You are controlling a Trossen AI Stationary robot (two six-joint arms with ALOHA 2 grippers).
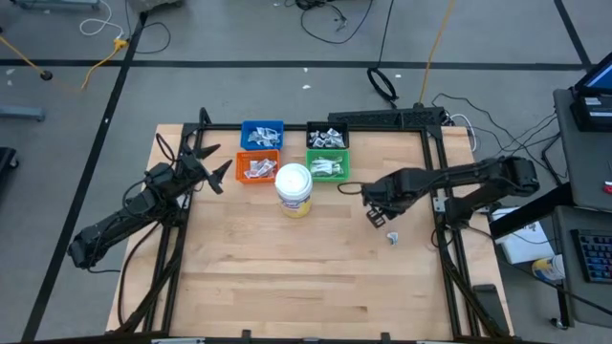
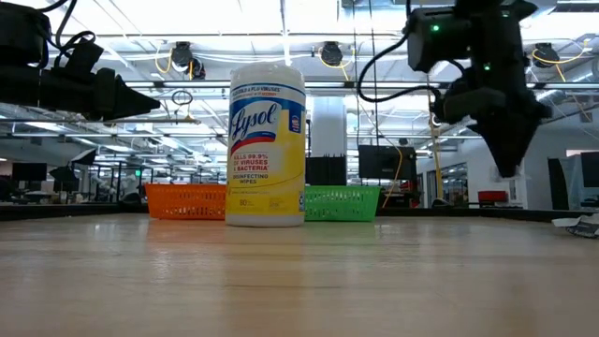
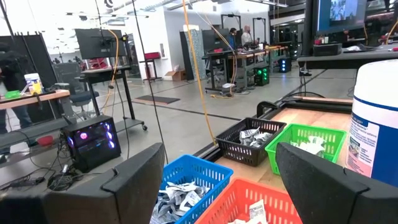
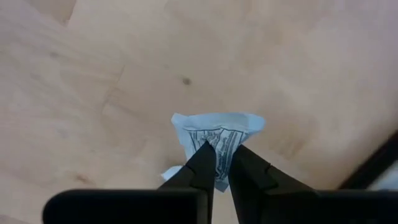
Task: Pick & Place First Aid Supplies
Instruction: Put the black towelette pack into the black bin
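- Right wrist view is showing the right pincer [image 4: 216,163] pinching a packet [image 4: 217,134] between narrow fingers, the crumpled white wrapper with dark print sticking out past the tips, bare wood beneath it.
- In the high view that pincer [image 1: 376,216] is hanging over the right half of the tabletop [image 1: 287,277], apart from the bins; the low view is showing it clear above the wood.
- Another small packet [image 1: 392,237] is lying on the tabletop just beside the right pincer, toward the right edge.
- The jar [image 1: 295,188] is standing near the middle, just in front of the bins.
- Four bins are sitting in a cluster at the far edge: blue [image 1: 262,135], black [image 1: 327,138], orange [image 1: 257,168] and green [image 1: 327,168], each already holding packets.
- The left pincer [image 1: 212,169] is waiting wide open just left of the orange bin, gripping nothing.
- Judged step: the pick looks done and the carry is beginning.
- Next move is calling for a swing toward the bins, passing clear of the jar, then releasing over the matching bin; which bin suits this packet I cannot tell.
- The loose packet is remaining to be picked afterwards.
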